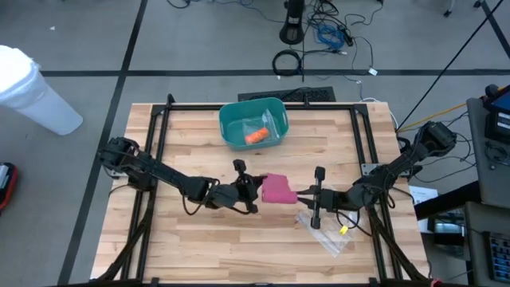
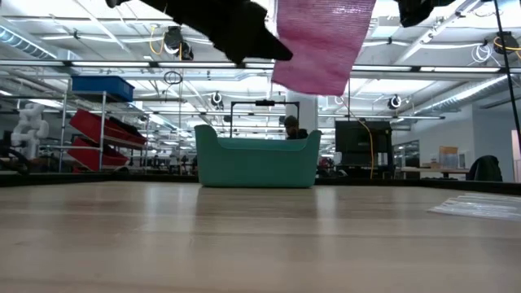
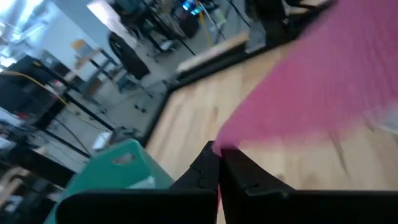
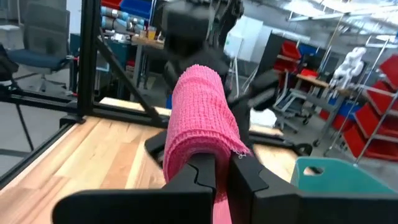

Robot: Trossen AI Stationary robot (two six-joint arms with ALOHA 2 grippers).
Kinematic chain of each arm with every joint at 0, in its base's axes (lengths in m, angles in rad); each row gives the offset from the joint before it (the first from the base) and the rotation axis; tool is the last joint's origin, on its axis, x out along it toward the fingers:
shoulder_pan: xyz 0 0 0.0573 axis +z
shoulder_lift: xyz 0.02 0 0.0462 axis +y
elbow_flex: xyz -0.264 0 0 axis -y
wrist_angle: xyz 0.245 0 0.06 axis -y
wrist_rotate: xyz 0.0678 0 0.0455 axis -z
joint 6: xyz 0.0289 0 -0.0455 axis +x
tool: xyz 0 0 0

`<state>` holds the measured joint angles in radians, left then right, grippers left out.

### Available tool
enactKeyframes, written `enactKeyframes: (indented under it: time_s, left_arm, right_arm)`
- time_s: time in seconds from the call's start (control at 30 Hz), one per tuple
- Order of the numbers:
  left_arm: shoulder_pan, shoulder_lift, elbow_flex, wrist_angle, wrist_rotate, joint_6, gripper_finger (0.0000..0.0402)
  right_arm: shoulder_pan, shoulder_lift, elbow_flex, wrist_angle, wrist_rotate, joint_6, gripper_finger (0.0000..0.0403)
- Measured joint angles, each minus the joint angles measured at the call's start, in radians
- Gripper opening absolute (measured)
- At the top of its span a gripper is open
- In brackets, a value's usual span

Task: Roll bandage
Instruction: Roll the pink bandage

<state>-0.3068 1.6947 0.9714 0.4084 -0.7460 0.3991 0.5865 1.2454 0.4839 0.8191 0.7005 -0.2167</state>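
While both pincers hold the pink bandage point(image 1: 276, 189) between them above the middle of the tabletop point(image 1: 239, 247), the step in hand looks like winding, and doing it well probably means keeping the cloth taut and its edges lined up, so the roll neither loosens nor cones.

From above, the left pincer point(image 1: 253, 191) reaches in from the left, its arm stretched well above the wood, and the right pincer point(image 1: 311, 195) comes from the right, meeting the bandage at opposite ends. A teal bin point(image 1: 253, 123) sits beyond them, and a clear packet point(image 1: 327, 231) lies near the right arm.

At table height the bandage point(image 2: 321, 41) hangs clear of the surface, well in front of the bin point(image 2: 256, 159).

On the left wrist, the fingers are pressed together on an edge of the pink cloth point(image 3: 311, 87).

On the right wrist, the fingers are clamped on the rolled end point(image 4: 199, 118), which stands up from them.
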Motion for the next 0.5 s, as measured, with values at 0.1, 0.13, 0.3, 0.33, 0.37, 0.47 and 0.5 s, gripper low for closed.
enactKeyframes:
  time_s: [0.1, 0.13, 0.3, 0.33, 0.37, 0.47, 0.5]
  left_arm:
    - [-0.001, 0.0, 0.003, 0.088, -0.018, 0.067, 0.0]
    - [-0.002, 0.0, 0.004, 0.116, -0.019, 0.081, 0.0]
    - [-0.023, -0.003, 0.005, 0.14, -0.041, 0.133, 0.0]
    - [-0.027, -0.003, 0.005, 0.148, -0.062, 0.138, 0.0]
    - [-0.031, -0.003, 0.005, 0.156, -0.08, 0.143, 0.0]
    - [-0.04, -0.004, 0.005, 0.164, -0.105, 0.165, 0.0]
    - [-0.043, -0.004, 0.005, 0.167, -0.105, 0.166, 0.0]
  right_arm:
    - [0.0, 0.013, 0.0, -0.016, 0.0, 0.026, 0.0004]
    - [0.0, 0.021, 0.0, -0.02, 0.001, 0.026, 0.0004]
    - [0.0, 0.075, 0.0, -0.02, 0.003, 0.048, 0.0004]
    - [0.0, 0.086, 0.0, -0.022, 0.003, 0.052, 0.0004]
    - [0.0, 0.097, 0.0, -0.021, 0.003, 0.053, 0.0004]
    - [0.0, 0.127, 0.0, -0.024, -0.01, 0.055, 0.0004]
    - [0.0, 0.134, 0.0, -0.03, -0.023, 0.057, 0.0004]
